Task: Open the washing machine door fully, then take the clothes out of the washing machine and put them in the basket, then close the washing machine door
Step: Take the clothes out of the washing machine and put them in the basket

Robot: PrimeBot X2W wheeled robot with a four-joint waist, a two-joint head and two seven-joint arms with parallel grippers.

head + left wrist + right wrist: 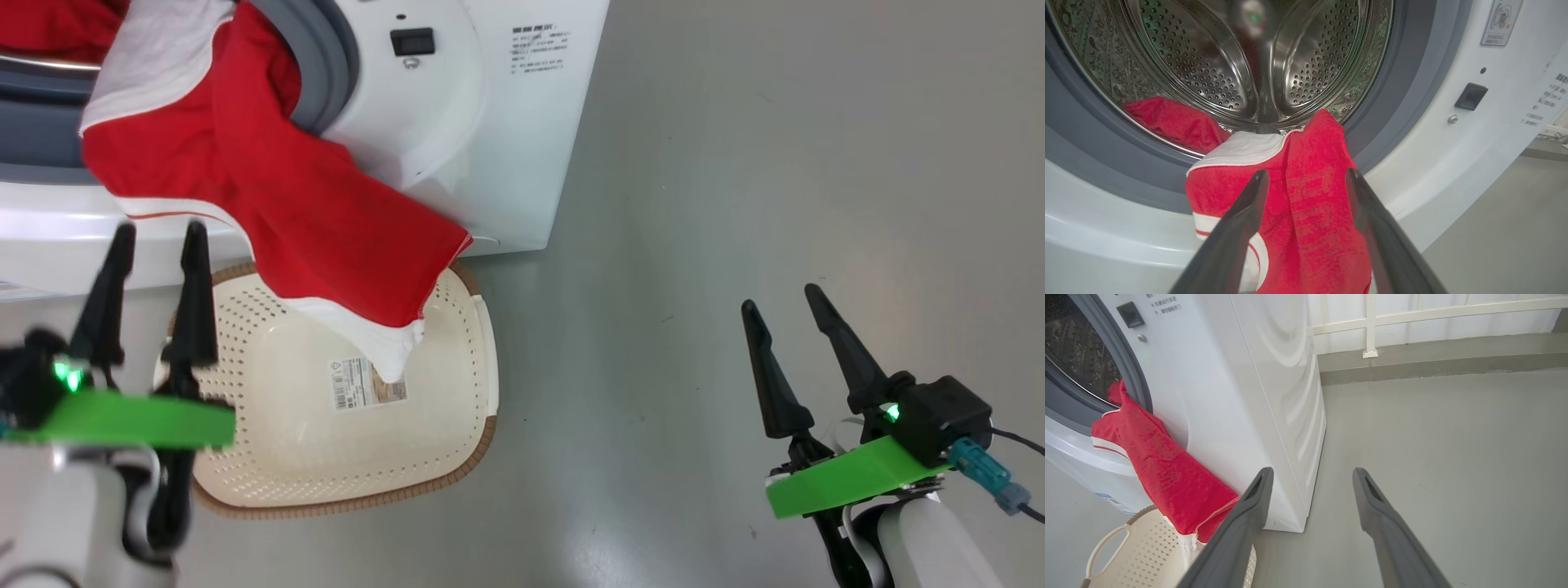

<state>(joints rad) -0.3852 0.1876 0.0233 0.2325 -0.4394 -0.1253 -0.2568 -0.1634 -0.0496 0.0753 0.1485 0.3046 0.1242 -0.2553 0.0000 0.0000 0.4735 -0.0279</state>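
The clothes (277, 196) hang half out of the washing machine (506, 163) - a red garment with white panels spills over the grey rubber ring (326, 57) at the machine's mouth and slants down across its white front. More red cloth lies on the bottom of the steel drum (1208, 61), just inside the mouth. The garment's white-trimmed lower end dangles into the basket (286, 449), which stands on the floor (735, 163) right at the machine's foot, its paper label showing on the bare bottom.

The left gripper (159, 245) is held in front of the machine's lower front panel, just left of the hanging garment - its two dark fingers stand spread wide with nothing between them. From its wrist, the fingers point at the mouth of the machine, and the red cloth shows in the gap beyond them. The right gripper (780, 298) is well off to the machine's right over the floor, likewise spread wide and empty.
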